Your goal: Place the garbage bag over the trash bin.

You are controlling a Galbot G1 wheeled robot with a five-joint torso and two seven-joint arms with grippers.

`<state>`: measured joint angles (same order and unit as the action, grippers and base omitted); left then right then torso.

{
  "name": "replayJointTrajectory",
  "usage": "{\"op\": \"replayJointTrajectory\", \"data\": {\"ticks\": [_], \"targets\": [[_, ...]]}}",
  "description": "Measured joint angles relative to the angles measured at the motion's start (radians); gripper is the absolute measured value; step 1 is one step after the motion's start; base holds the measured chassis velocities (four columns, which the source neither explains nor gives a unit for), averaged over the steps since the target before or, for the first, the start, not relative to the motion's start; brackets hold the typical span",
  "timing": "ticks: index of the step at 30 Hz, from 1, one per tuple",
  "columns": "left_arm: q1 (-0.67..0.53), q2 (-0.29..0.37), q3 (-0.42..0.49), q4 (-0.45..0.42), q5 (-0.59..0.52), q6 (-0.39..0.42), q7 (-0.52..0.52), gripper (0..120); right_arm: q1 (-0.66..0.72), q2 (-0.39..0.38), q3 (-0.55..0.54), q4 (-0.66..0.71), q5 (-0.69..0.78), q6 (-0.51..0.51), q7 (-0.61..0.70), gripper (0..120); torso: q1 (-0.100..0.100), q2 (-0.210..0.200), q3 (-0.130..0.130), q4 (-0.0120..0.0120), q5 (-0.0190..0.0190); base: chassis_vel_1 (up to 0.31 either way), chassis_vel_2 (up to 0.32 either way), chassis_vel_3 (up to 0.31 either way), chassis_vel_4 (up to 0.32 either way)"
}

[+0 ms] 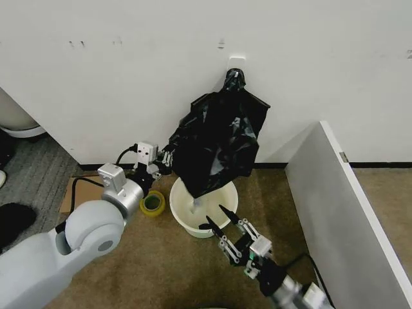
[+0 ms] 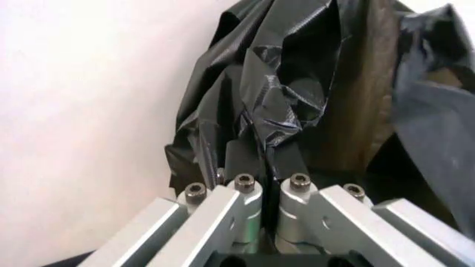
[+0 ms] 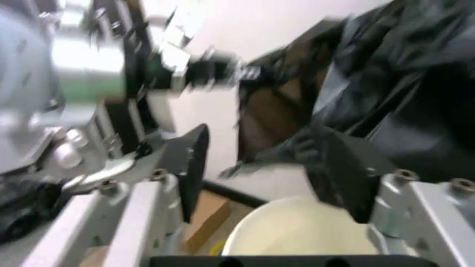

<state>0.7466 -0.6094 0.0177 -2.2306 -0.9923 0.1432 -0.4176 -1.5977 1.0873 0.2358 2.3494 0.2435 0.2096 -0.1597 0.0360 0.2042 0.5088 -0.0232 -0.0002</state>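
We hold the garbage bag (image 1: 219, 138) aloft over the trash bin (image 1: 205, 205) on the floor by the wall, left gripper (image 1: 168, 156) jaws pinched on its edge; right gripper (image 1: 215, 220) jaws gape empty; next, open its mouth

Garbage bag (image 1: 219, 138) hid back rim of trash bin (image 1: 193, 225). Left gripper (image 1: 168, 156) fingertips lost in bag folds. Right wrist view smeared with blur. Right arm cut off by bottom edge.
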Motion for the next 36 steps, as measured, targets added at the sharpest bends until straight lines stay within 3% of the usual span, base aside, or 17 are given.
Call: {"op": "replayJointTrajectory", "data": {"ticks": [4,7,12,21,27,36], "targets": [[0.043,-0.012,-0.004,-0.017,0.019,-0.006,0.002,0,0.105,-0.017,-0.003,0.044,0.028,-0.121,0.216,80,0.0,0.0,0.0,0.0002,0.0003,0.0,0.0,0.0,0.0],[0.05,-0.021,-0.003,-0.015,0.022,-0.007,0.003,0,0.181,-0.07,-0.008,-0.015,0.022,-0.132,0.244,93,0.0,0.0,0.0,0.0005,0.0004,0.0,0.0,0.0,0.0],[0.027,-0.034,0.023,0.0,0.023,-0.009,0.0,0,0.293,-0.139,-0.046,-0.066,0.029,-0.153,0.257,100,0.0,0.0,0.0,0.0001,0.0001,0.0,0.0,0.0,0.0],[0.015,-0.037,0.042,-0.002,0.025,-0.008,-0.004,0,0.507,-0.187,-0.137,-0.112,0.084,-0.227,0.272,100,0.0,0.0,0.0,0.0003,0.0001,0.0,0.0,0.0,0.0],[0.024,-0.037,0.038,-0.003,0.027,-0.007,-0.004,0,0.54,-0.187,-0.17,-0.145,0.05,-0.255,0.284,89,0.0,0.0,0.0,0.0002,0.0001,0.0,0.0,0.0,0.0],[0.021,-0.03,0.041,-0.002,0.027,-0.005,-0.003,0,0.591,-0.154,-0.215,-0.18,0.042,-0.331,0.295,54,0.0,0.0,0.0,0.0002,0.0002,0.0,0.0,0.0,0.0]]}}
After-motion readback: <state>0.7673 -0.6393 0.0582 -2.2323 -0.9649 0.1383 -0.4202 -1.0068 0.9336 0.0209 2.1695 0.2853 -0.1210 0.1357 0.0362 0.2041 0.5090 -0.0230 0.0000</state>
